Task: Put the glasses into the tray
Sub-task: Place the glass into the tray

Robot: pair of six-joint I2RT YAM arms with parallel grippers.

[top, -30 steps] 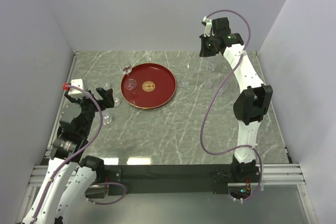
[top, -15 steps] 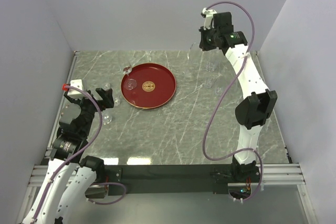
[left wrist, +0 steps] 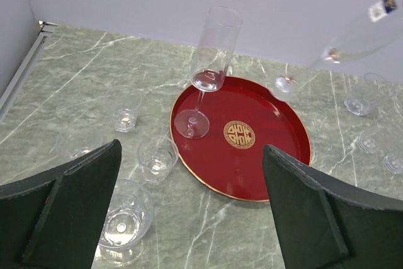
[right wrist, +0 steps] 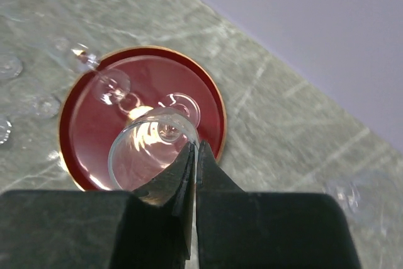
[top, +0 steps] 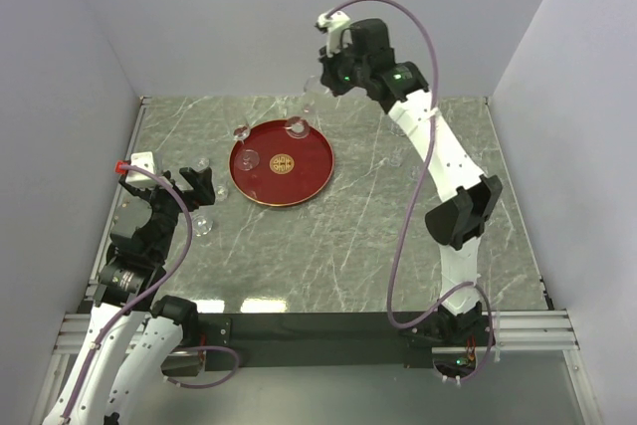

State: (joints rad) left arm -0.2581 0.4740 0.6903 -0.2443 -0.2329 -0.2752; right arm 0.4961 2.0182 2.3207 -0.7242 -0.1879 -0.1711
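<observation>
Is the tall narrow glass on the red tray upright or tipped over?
Upright. The tall glass stands on its foot inside the tray, bowl opening upward.

Approx. 9 clear glasses (left wrist: 124,116) total: 2 tall stemmed flutes (left wrist: 214,36), 4 short tumblers (left wrist: 157,157) one side of the tray (left wrist: 277,171), 3 small ones (left wrist: 361,100) on the other (faint, so count's unsure), plus just 1 tray.

1. The tray (top: 304,178) lay on the worktop (top: 348,246), left of centre.
2. A stemmed glass (left wrist: 211,61) stood in the tray's left part.
3. Several tumblers (left wrist: 124,110) stood left of the tray.
4. Other glasses (left wrist: 362,96) stood to its right.
5. A raised glass (right wrist: 151,148) hung above the tray's far side.
</observation>
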